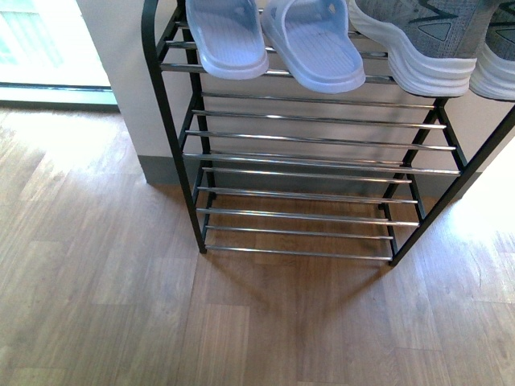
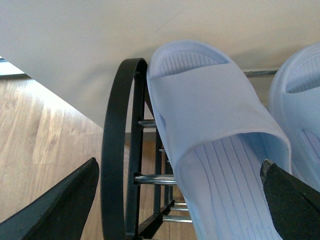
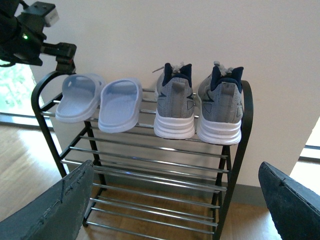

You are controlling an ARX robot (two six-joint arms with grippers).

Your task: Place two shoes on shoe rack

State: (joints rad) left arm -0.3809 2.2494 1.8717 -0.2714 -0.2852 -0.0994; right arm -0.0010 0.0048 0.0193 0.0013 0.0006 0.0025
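Two grey knit sneakers with white soles stand side by side, heels outward, on the top tier of the shoe rack point(image 3: 240, 150): one point(image 3: 174, 107) inward, the other point(image 3: 220, 112) by the rack's end. Their soles also show in the front view point(image 1: 414, 60) and at its right edge point(image 1: 495, 76). My right gripper point(image 3: 175, 210) is open and empty, held back from the rack, facing it. My left gripper point(image 2: 180, 200) is open and empty, above the top tier's other end, over a light blue slipper point(image 2: 210, 145). The left arm point(image 3: 30, 35) shows in the right wrist view.
Two light blue slippers point(image 1: 229, 40) point(image 1: 318, 44) lie on the top tier beside the sneakers. The lower chrome tiers point(image 1: 314, 153) hold nothing. A white wall point(image 3: 150, 35) stands behind the rack, wooden floor point(image 1: 121, 305) in front, and a window point(image 1: 40, 48) at the far left.
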